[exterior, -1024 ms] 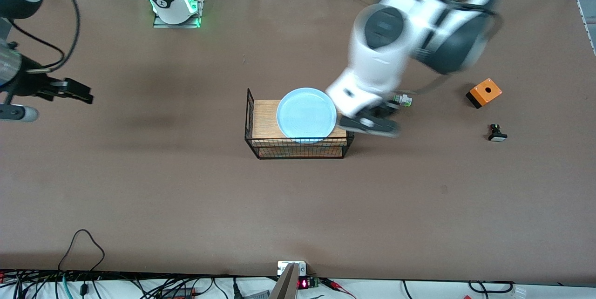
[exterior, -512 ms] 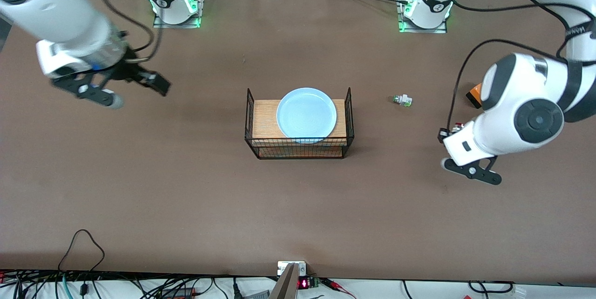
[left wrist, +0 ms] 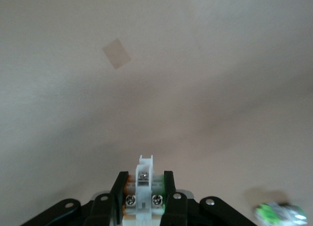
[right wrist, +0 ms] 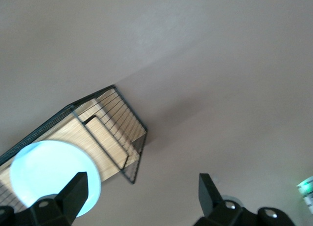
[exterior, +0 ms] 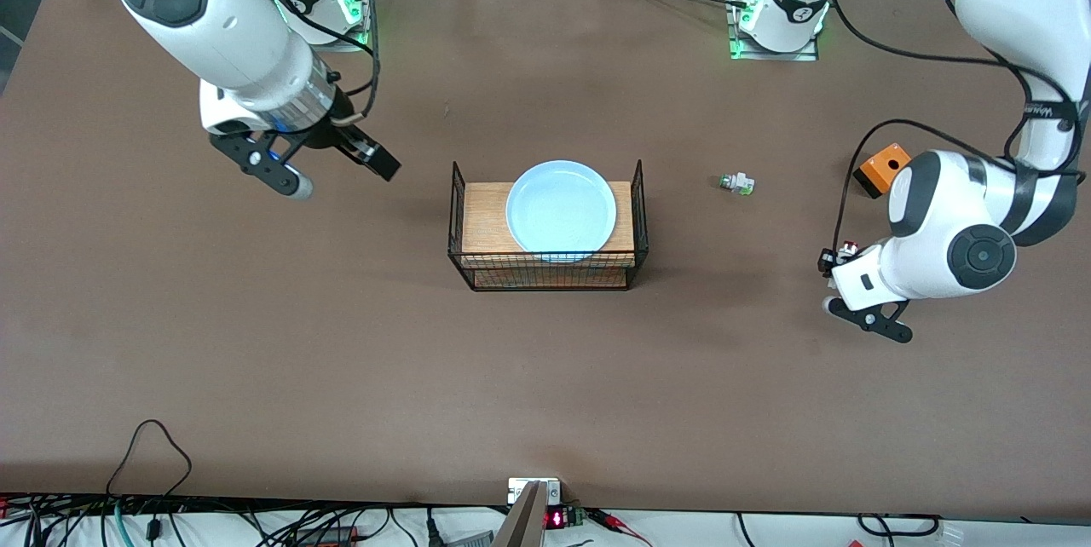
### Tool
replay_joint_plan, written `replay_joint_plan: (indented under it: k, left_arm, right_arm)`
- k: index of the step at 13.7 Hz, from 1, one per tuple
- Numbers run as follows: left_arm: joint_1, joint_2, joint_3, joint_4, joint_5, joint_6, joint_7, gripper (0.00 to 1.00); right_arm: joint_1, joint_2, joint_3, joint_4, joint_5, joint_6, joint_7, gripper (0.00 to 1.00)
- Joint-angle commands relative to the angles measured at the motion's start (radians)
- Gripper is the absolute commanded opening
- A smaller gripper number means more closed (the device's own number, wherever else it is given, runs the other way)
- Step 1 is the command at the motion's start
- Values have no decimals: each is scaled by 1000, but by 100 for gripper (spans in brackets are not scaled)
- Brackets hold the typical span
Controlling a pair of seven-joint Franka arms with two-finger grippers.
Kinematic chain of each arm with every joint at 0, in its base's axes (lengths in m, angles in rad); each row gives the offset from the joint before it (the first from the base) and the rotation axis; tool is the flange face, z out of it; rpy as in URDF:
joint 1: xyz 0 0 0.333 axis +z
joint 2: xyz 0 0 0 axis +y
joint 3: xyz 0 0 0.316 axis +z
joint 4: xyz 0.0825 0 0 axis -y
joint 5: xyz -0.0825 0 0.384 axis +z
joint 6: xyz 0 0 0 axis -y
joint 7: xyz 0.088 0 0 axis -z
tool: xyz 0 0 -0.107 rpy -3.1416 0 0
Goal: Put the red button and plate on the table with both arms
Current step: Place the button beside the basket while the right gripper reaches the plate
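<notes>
The light-blue plate lies on the wood top of the black wire rack at the table's middle; it also shows in the right wrist view. My left gripper is over the brown table toward the left arm's end. It is shut on the red button, whose whitish body stands between the fingers; its red cap is hidden. My right gripper is open and empty, beside the rack toward the right arm's end, its fingers wide apart.
A green-capped switch lies on the table between the rack and the left arm's end; it also shows in the left wrist view. An orange box sits partly hidden by the left arm.
My left arm swung from beside the rack to the left arm's end, carrying the button, and is still moving fast. My right arm moved in from the table's edge toward the rack.
</notes>
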Motion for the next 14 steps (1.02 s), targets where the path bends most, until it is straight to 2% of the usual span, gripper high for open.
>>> replay_joint_plan:
  k: [1,4,5,7,10,14]
  left_arm:
    - [36,3,-8,-113,7,146,46,29]
    - [48,7,-8,-193,21,268,56,39]
    - [51,16,-8,-195,21,274,57,52]
    - [53,3,-9,-193,21,262,87,100]
    - [36,-75,-23,-135,21,106,35,100]
    - [39,-190,-100,-25,12,-159,-92,100]
  right_arm:
    - [32,12,-11,-6,52,66,129,100]
    - [128,64,-12,-6,9,129,343,100]
    - [154,84,-11,-6,-2,155,404,100]
    - [184,118,-11,-3,0,201,527,100]
    - [225,144,-12,-2,-60,216,581,100]
    - [254,179,-15,-1,-68,273,593,100]
